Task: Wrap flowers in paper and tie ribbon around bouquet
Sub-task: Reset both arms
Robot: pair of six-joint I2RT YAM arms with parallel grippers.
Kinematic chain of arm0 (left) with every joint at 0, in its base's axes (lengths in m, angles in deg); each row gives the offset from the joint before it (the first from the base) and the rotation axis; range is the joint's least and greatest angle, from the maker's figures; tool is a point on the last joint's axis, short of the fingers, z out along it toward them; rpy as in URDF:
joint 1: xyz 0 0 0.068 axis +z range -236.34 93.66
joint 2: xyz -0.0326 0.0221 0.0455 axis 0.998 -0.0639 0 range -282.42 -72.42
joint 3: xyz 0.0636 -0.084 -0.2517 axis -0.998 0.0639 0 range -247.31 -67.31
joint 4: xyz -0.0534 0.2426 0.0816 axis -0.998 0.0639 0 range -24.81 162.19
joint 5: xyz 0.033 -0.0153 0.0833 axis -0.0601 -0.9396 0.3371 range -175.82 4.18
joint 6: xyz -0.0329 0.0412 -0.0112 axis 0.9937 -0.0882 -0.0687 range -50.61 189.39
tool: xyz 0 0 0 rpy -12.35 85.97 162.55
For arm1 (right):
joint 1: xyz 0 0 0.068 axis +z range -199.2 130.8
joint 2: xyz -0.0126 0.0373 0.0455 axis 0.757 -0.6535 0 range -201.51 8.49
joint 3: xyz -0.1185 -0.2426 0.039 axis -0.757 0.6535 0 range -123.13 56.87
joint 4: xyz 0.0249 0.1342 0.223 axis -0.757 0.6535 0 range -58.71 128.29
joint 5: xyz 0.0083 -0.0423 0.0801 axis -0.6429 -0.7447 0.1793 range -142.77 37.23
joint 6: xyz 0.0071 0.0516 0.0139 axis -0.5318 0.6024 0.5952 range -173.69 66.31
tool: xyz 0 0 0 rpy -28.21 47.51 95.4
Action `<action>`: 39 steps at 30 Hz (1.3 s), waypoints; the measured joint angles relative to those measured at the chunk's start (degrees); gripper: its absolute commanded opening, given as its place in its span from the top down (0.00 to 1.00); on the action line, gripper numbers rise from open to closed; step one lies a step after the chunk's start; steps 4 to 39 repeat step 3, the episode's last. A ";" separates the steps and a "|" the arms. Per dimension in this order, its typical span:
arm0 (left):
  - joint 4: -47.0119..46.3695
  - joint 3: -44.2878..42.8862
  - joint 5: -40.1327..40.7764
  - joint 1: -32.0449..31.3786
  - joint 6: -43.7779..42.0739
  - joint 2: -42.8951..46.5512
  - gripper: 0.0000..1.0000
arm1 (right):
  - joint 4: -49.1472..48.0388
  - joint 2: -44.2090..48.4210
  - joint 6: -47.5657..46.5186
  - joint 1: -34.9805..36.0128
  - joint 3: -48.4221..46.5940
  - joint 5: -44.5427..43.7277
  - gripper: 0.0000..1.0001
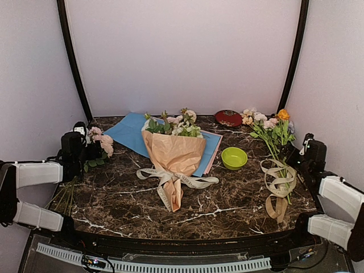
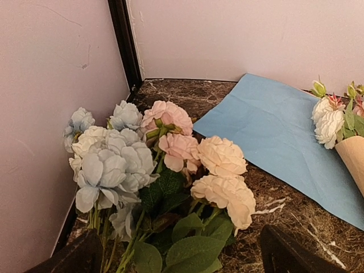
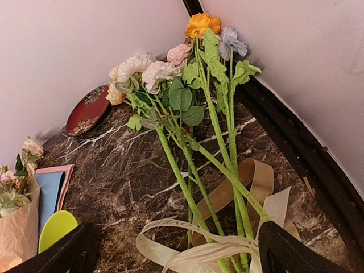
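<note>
Centrally, bouquet (image 1: 174, 156) lengthwise near-to-far, blooms (image 1: 181, 126) far, tip near; left claw (image 2: 179, 256), right claw (image 3: 179, 253) wide apart.

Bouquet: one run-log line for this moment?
bouquet: wrapped in paper, lying flat | ribbon: tied around it | left gripper: open, empty | right gripper: open, empty

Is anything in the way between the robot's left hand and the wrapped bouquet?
Yes: the loose bunch of blue and pink blooms lies right before the left hand, between it and the bouquet beyond.
</note>
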 measured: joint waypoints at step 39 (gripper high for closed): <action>-1.62 0.00 0.42 0.00 0.13 -1.29 0.01 | -2.14 1.42 1.25 -0.02 2.40 -0.35 0.00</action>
